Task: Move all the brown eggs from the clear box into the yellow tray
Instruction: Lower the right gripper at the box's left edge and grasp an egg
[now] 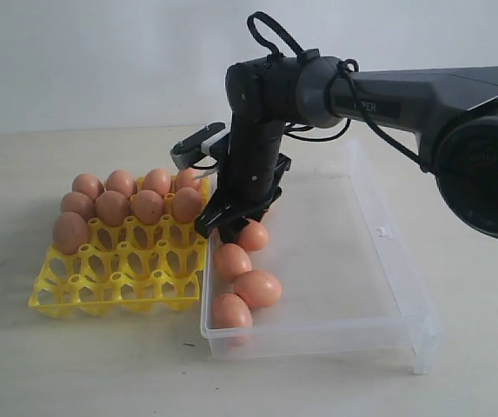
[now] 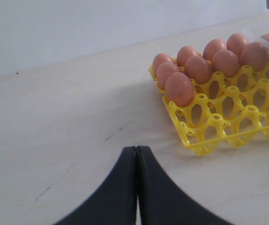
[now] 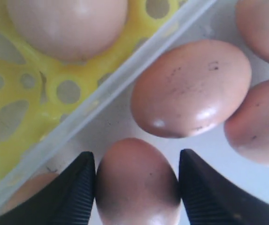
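Observation:
The yellow tray [image 1: 118, 280] holds several brown eggs [image 1: 112, 207] in its back rows, and its front cups are bare. To its right lies the clear box [image 1: 353, 261], with eggs along its left wall [image 1: 256, 288]. My right gripper [image 1: 234, 221] reaches down into that box's far left corner. Its fingers press both sides of one brown egg [image 3: 136, 183], so my right gripper [image 3: 135, 155] is shut on it; a second egg [image 3: 190, 89] lies just beyond. My left gripper [image 2: 136, 149] is shut and holds nothing, over the table, apart from the tray [image 2: 204, 140].
The box's clear wall [image 3: 125, 79] runs right beside the held egg, with the tray [image 3: 26, 84] just past it. The right arm [image 1: 422, 95] stretches over the box from the right. Pale tabletop [image 1: 101, 365] lies in front of the tray and box.

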Tool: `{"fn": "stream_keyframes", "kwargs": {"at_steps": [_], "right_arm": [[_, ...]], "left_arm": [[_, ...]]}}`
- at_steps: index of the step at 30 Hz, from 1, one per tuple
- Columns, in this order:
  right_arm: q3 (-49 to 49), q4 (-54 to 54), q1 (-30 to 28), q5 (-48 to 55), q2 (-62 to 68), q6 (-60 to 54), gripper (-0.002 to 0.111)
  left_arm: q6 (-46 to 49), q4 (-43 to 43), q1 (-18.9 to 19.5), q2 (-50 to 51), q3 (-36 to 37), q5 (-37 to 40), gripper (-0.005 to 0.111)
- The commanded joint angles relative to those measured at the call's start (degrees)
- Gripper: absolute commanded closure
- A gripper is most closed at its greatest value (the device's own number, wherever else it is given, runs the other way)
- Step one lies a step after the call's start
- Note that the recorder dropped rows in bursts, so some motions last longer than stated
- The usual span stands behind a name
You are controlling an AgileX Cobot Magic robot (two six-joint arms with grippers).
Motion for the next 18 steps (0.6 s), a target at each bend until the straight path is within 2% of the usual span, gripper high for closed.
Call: {"fn": "stream_keyframes", "kwargs": {"at_steps": [1, 11, 13, 17, 18], "right_arm": [[2.5, -0.1, 0.1, -3.3, 0.2, -0.4, 0.056], [3.7, 1.3, 0.1, -7.0, 0.2, -0.5, 0.058], [3.7, 1.3, 0.1, -7.4, 0.2, -0.9, 0.066], [3.7, 4.6, 0.1, -8.4, 0.0, -4.4, 0.106], [3.7, 4.8, 0.1, -8.8, 0.0, -4.6, 0.108]], "left_arm": [[0.0, 0.0, -0.2, -0.3, -0.2, -0.3, 0.107], [0.0, 0.0, -0.2, -0.3, -0.2, -0.3, 0.107], [0.0, 0.0, -0.2, -0.3, -0.2, -0.3, 0.107], [0.0, 0.0, -0.2, -0.3, -0.2, -0.3, 0.107], [0.0, 0.0, -0.2, -0.3, -0.2, -0.3, 0.107]]}}
